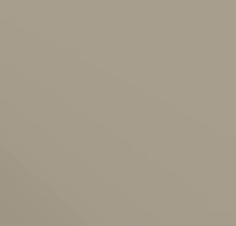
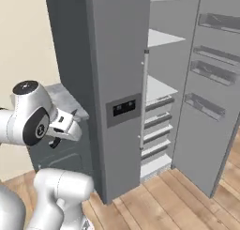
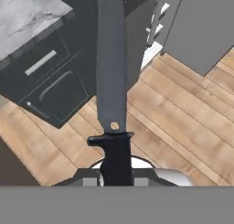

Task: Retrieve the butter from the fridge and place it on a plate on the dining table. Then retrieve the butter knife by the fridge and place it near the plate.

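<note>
Wood flooring and the fridge (image 2: 117, 83) — one door open — frame the end effector (image 3: 116, 175), clenched on the butter knife (image 3: 111, 81) for carrying tableward.

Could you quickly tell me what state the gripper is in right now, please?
Gripper: closed on the butter knife, gripped by its handle.

The arm (image 2: 33, 121) rises at the near left in the right base view, its elbow bent and the wrist turned toward the right. In the hand view the fingers are clamped on the knife (image 3: 112, 81) handle, blade pointing away from the hand.
</note>
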Available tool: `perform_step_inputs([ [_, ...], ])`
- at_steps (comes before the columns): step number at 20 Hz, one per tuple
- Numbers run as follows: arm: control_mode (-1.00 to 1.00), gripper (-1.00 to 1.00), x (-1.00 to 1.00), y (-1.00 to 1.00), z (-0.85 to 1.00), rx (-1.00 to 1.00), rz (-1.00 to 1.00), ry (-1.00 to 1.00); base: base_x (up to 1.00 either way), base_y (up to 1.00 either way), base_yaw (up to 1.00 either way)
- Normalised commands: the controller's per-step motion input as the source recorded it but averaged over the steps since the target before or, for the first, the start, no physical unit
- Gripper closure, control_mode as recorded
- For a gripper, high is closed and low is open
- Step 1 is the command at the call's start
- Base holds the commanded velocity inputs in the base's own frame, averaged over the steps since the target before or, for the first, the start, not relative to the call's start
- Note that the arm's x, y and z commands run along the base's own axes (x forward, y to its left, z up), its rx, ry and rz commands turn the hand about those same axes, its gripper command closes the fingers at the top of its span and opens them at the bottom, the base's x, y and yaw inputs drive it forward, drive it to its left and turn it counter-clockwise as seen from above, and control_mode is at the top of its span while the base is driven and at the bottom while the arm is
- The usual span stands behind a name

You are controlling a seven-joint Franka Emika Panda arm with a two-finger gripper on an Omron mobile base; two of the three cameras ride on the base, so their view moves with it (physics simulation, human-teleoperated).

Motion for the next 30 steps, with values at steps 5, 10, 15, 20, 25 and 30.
perform_step_inputs([
  [5,1.00,1.00,0.00,0.00,0.00,0.00,0.00,0.00,-0.09,-0.45,-0.76],
  [10,1.00,1.00,0.00,0.00,0.00,0.00,0.00,0.00,0.00,-0.72,-0.75],
  [15,1.00,1.00,0.00,0.00,0.00,0.00,0.00,0.00,0.13,-0.98,-0.63],
  [20,1.00,1.00,0.00,0.00,0.00,0.00,0.00,0.00,0.50,-1.00,-0.26],
  [25,1.00,1.00,0.00,0.00,0.00,0.00,0.00,0.00,0.43,-1.00,-0.17],
  [30,1.00,1.00,0.00,0.00,0.00,0.00,0.00,0.00,0.40,-1.00,-0.18],
])
